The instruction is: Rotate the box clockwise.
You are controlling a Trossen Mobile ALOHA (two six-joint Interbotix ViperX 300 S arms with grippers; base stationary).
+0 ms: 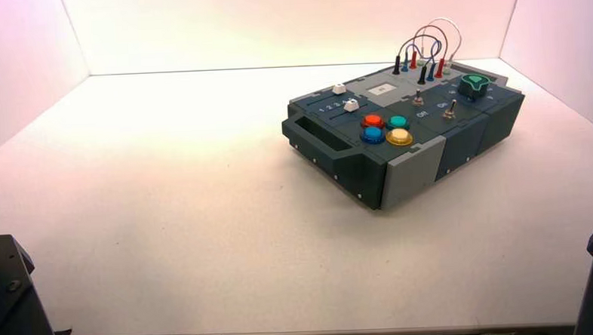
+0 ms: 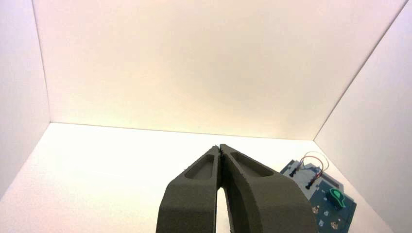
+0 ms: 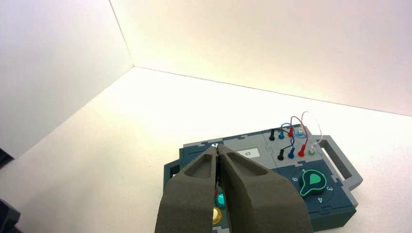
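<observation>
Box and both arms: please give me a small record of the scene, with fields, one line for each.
box: on the white table, right of centre, turned at an angle
buttons: red, teal, blue, yellow, clustered near the box's left handle
knob: green, near the far right end
wires: looped over the far edge
left gripper: shut, empty, away from the box
right gripper: shut, empty, above the box
contact: none

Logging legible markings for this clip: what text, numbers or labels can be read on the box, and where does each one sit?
"1 2 3": by the white sliders on the box; later digits unclear.
"ON": beside each toggle switch, twice.
"9", "3", "4": on the dial around the green knob.
White label on the grey panel: print too small to read.
</observation>
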